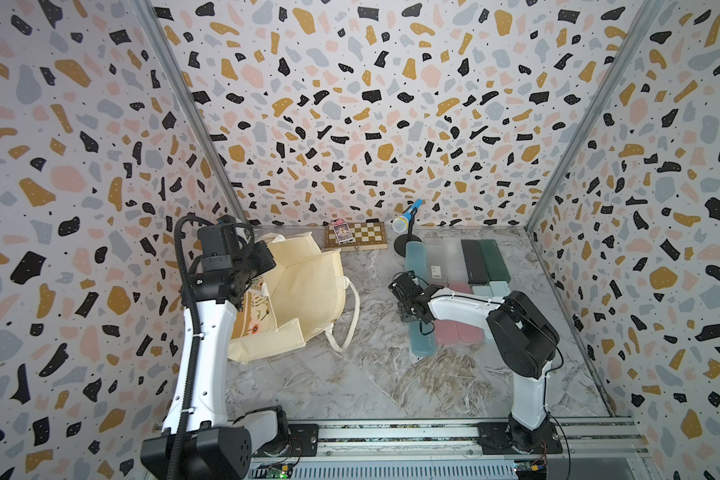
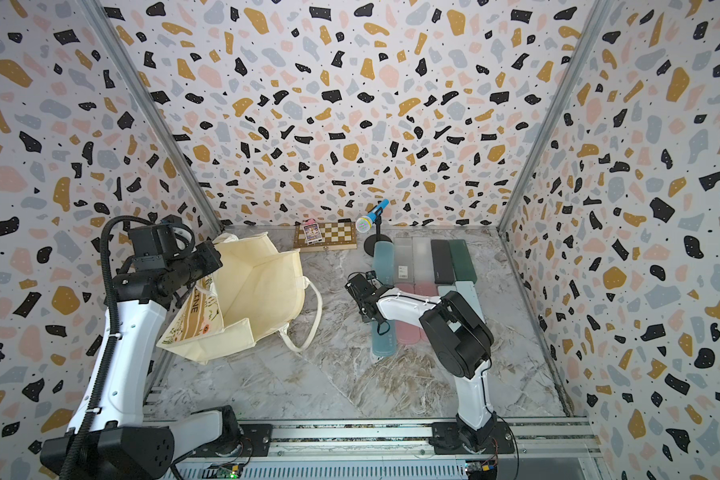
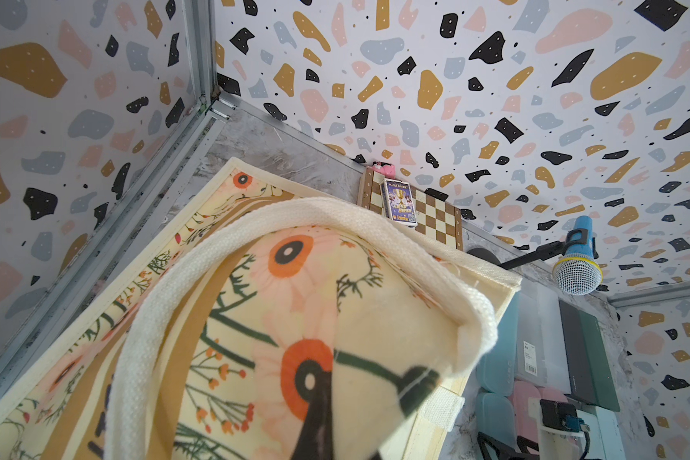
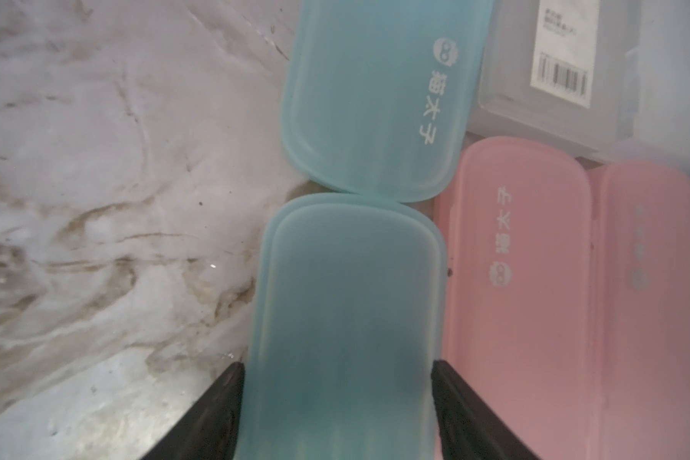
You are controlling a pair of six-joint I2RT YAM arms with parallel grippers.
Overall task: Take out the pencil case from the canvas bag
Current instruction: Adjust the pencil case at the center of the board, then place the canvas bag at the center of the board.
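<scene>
The cream canvas bag lies on the left of the table with its mouth held up and open; only bare cream lining shows inside. My left gripper is shut on the bag's floral-printed rim, under a white handle. A teal pencil case lies flat on the table right of centre. My right gripper is down over it, one black finger pressed against each long side.
More cases lie around the teal one: another teal case, pink cases, clear ones, a black and a green. A chessboard and a microphone on a stand stand by the back wall.
</scene>
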